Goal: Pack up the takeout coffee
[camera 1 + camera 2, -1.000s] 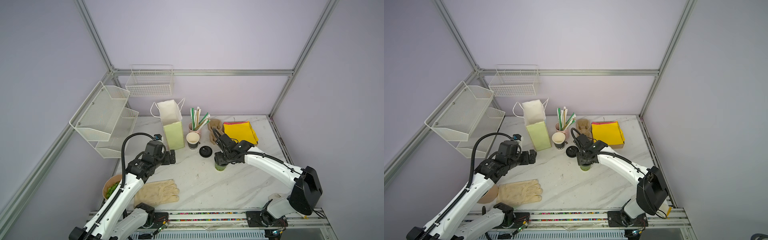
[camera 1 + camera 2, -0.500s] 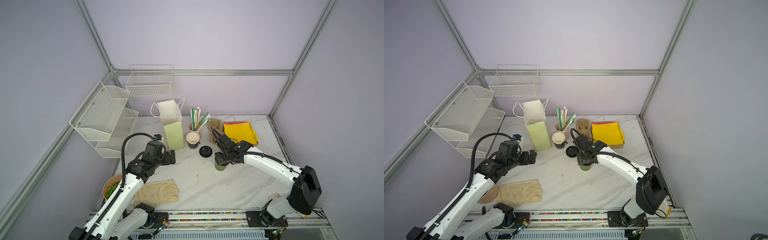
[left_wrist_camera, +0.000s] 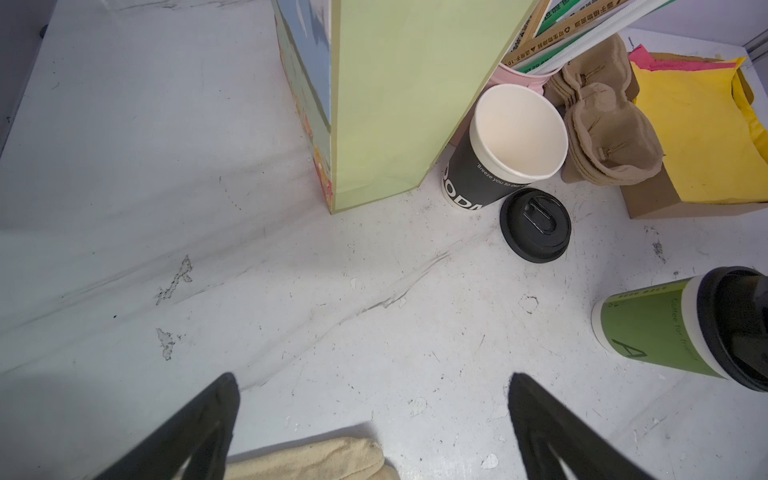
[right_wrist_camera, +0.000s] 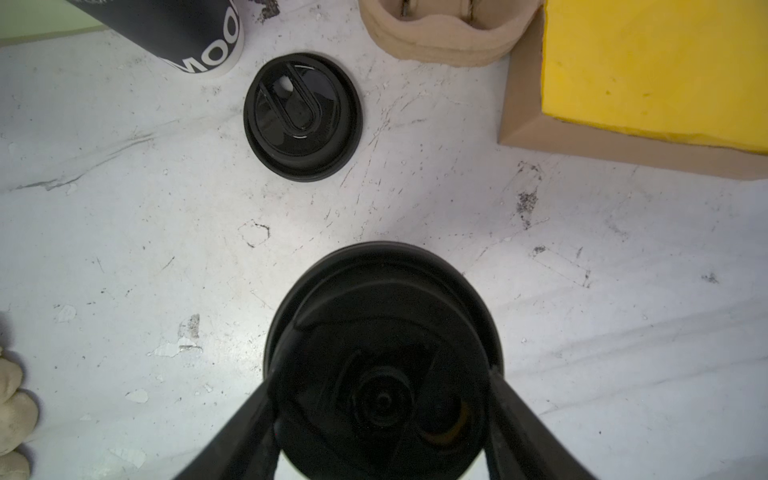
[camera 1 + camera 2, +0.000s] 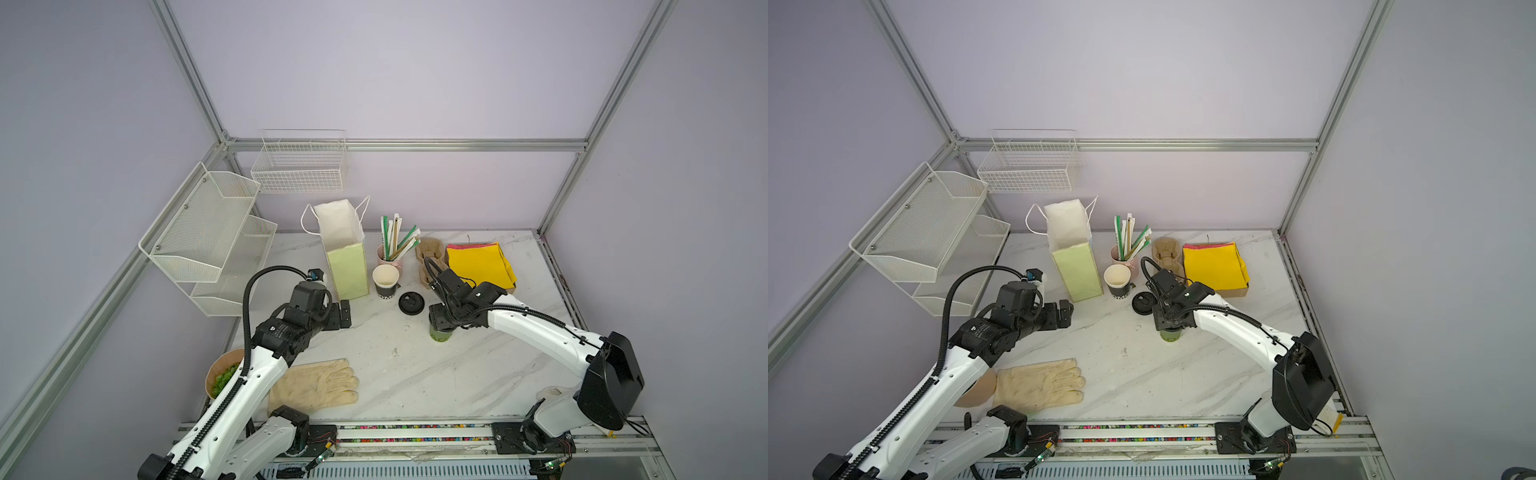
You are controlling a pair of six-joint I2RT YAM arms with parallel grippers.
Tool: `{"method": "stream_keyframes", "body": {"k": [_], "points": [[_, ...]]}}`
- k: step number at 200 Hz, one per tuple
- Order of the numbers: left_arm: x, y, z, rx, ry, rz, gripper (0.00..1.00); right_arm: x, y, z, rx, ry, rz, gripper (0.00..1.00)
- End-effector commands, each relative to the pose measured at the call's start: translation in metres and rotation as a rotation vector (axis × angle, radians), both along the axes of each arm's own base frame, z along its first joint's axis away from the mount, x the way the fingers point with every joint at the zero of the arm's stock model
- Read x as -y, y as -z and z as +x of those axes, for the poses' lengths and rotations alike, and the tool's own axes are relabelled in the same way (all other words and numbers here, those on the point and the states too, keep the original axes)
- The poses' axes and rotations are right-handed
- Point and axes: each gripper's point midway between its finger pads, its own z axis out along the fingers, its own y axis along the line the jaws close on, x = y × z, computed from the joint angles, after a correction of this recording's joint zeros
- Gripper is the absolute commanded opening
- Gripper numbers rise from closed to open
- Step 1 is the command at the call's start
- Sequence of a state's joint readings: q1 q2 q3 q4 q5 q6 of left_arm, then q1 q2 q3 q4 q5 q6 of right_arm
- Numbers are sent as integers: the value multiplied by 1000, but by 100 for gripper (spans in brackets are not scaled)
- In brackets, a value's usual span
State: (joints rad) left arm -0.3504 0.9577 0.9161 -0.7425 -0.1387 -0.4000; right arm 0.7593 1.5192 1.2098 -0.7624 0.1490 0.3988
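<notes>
Holding: my right pincer (image 5: 444, 318) is clamped partway shut on the takeout coffee (image 5: 440, 336), with a finger (image 4: 266, 399) pressed against each side of its black lid.
Coffee's place: upright near the middle of the marble table (image 5: 415, 374), just nearer to me than a loose black lid (image 5: 411, 302) and apart from it.
Hidden on the coffee: in both top views my pincer covers the lid, so only the lower green wall (image 5: 1170, 335) shows. From the right wrist the lid (image 4: 382, 332) hides the whole wall.
Cut off: the left wrist view clips the cup (image 3: 648, 328) at the frame edge, and its small print is hard to read.
Cannot tell: whether the cup's base rests on the marble or sits just off it.
Left pincer: my left pincer (image 5: 340, 314) is spread wide and holds nothing, over bare marble beside the light green paper bag (image 5: 347, 266).
Around: an open black paper cup (image 5: 385, 282) stands between the bag and the loose lid. Behind it is a pink cup of wrapped straws (image 5: 390, 253).
Further right: brown pulp cup carriers (image 5: 428, 257), then a cardboard box of yellow napkins (image 5: 478, 264).
Near edge: a cream work glove (image 5: 316, 384) lies flat.
Half hidden: a bowl of something green (image 5: 222, 374) sits behind my left arm.
</notes>
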Motion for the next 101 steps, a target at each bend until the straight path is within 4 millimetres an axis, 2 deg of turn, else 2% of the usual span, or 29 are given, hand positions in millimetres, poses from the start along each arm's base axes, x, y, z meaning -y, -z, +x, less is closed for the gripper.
{"method": "stream_keyframes", "body": {"k": [1,27,60,101], "points": [[2,-13,3,35,15,3,100,1,42,-23,-133,-27,-24,61],[2,-13,3,35,17,0,100,12,64,-33,-181,-9,-73,61],[3,-12,2,33,20,-4,100,16,66,-40,-206,-1,-75,60],[8,-8,3,12,41,-15,100,23,82,-53,-286,-52,-144,60]]}}
